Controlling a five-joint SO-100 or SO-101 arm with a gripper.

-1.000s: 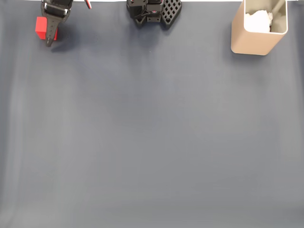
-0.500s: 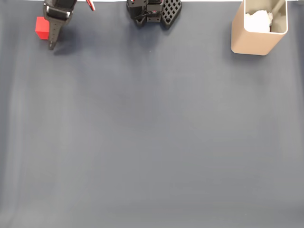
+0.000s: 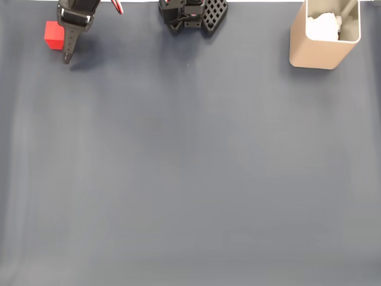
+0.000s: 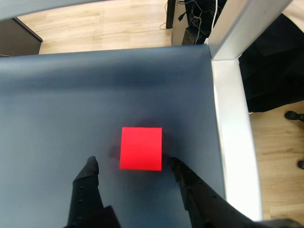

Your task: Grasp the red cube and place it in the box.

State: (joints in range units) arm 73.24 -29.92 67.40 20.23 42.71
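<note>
The red cube rests on the dark mat at the far left back corner in the fixed view. My gripper hangs just right of it, fingers pointing toward the mat's front. In the wrist view the red cube lies flat just beyond my gripper, which stands open. The right fingertip is close to the cube's near right corner; the left fingertip is a little apart from it. The beige box stands upright at the far right back corner.
Something white and crumpled lies inside the box. The arm's black base sits at the back centre. In the wrist view the mat's edge and a white table rim run close to the cube's right.
The gripper has shifted slightly to the right in the fixed view, uncovering more of the cube. The cube and box have stayed put.
</note>
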